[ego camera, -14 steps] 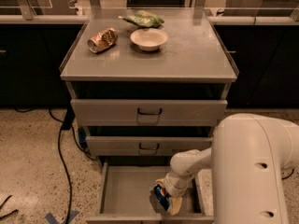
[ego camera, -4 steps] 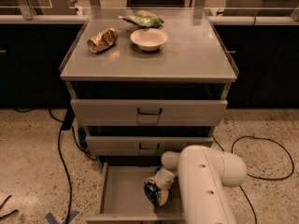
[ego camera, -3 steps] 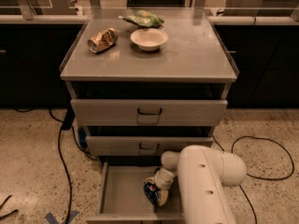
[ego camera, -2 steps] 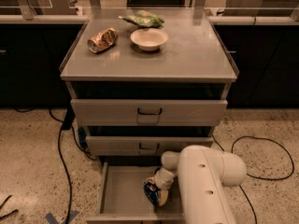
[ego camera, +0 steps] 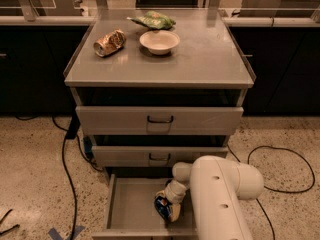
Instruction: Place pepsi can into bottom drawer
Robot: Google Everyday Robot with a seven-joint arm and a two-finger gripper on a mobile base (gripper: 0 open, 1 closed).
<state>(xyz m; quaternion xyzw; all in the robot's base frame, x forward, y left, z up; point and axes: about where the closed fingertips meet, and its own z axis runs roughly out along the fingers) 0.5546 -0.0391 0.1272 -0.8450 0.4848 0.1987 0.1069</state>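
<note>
The bottom drawer (ego camera: 131,209) is pulled out at the foot of the grey cabinet, and its bare floor shows on the left. My gripper (ego camera: 169,209) reaches down into the drawer's right half from the white arm (ego camera: 220,194). It is opening around the pepsi can (ego camera: 161,206), a small blue can tilted in the drawer. I cannot tell whether the can touches the floor. The arm hides the drawer's right side.
On the cabinet top (ego camera: 200,59) lie a gold-brown can (ego camera: 109,42), a white bowl (ego camera: 159,41) and a green bag (ego camera: 152,20). Two shut drawer fronts (ego camera: 160,120) sit above the open one. Black cables (ego camera: 67,159) run over the speckled floor on both sides.
Since the earliest frame the arm has swung left and the can has moved a little left inside the drawer. Over the last second nothing has visibly moved.
</note>
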